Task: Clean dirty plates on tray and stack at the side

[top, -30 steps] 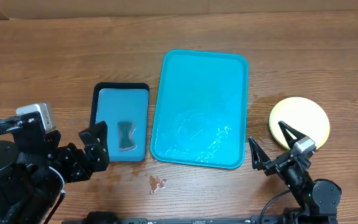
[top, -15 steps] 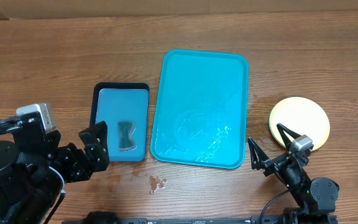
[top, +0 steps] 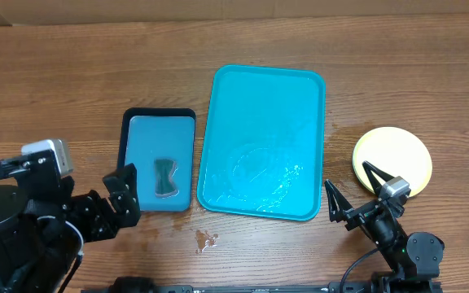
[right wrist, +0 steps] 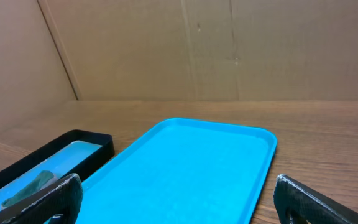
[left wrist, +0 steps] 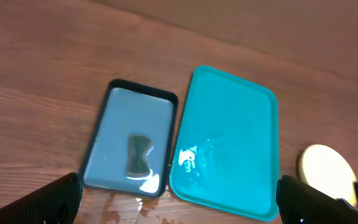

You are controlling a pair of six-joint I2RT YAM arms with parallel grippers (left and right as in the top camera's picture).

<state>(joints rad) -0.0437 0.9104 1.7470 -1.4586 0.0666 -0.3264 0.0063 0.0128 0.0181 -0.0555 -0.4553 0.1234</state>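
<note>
Wood-grain bench [top: 72, 73] fills my overhead feed, and plain cardboard walls [right wrist: 166, 50] close it in on the right wrist camera. The yellow-green plate [top: 392, 159] lies on the bare bench just ahead of my right end effector [top: 355, 189]. Seen from above, the outer fingertip overlaps the plate's near rim. I cannot tell whether it touches, or whether more plates lie under the top one. The face I can see is pale and looks clean.

The turquoise tray [top: 263, 142] lies ahead of that same end effector and to its inner side, apart from the plate. A damp patch [top: 340, 134] darkens the wood between them. A wet sheen glints on the tray's floor at the end nearest the fingers. The right end effector's two fingers stand wide apart with nothing between them.

Past the turquoise tray, on its side away from the right arm, is a small dark-rimmed tray [top: 159, 160], directly ahead of my left end effector [top: 122, 187]. Its floor is pale blue and looks wet. A dark teal bow-tie-shaped pad [top: 165, 177] lies in it, toward the end closest to the fingers. The left fingers are spread wide too, empty, at that small tray's near corner. A small puddle [top: 206, 240] lies on the bench to the inner side of the left end effector, just short of the gap between the two trays.
</note>
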